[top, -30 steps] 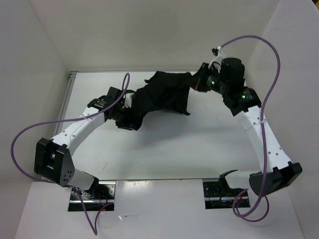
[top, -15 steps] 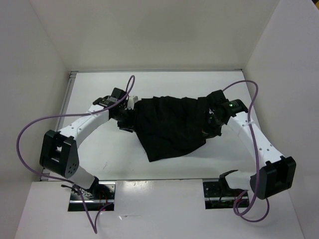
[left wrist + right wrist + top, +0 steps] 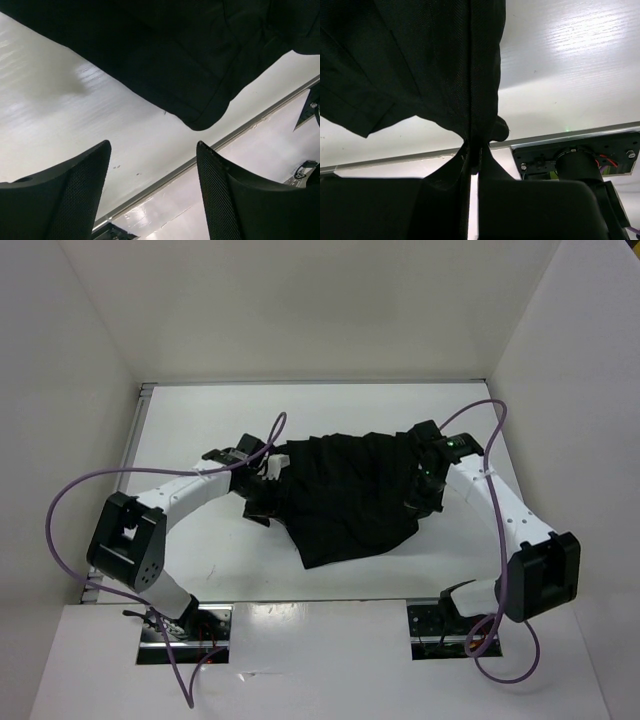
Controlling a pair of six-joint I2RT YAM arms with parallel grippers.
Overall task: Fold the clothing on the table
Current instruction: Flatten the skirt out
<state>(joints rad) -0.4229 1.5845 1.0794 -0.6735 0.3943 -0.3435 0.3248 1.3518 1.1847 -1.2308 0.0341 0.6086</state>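
Note:
The clothing (image 3: 345, 495) is a black creased garment spread flat across the middle of the white table (image 3: 200, 415), with one corner pointing toward the near edge. My left gripper (image 3: 264, 500) sits at its left edge. In the left wrist view this gripper (image 3: 153, 150) is open with only bare table between the fingers, and the clothing (image 3: 165, 55) lies just beyond the tips. My right gripper (image 3: 416, 498) is at the garment's right edge. It is shut (image 3: 474, 152) on a pinched fold of the clothing (image 3: 420, 65), which hangs from the tips.
White walls close in the table on the left, far and right sides. A metal strip (image 3: 320, 601) runs along the near edge, with the arms' base plates (image 3: 185, 632) behind it. Purple cables (image 3: 60, 510) loop beside both arms.
The right arm drew the clothing from a bunched heap at the far side toward the near side, and it spread out. The left gripper opened and let go of the cloth.

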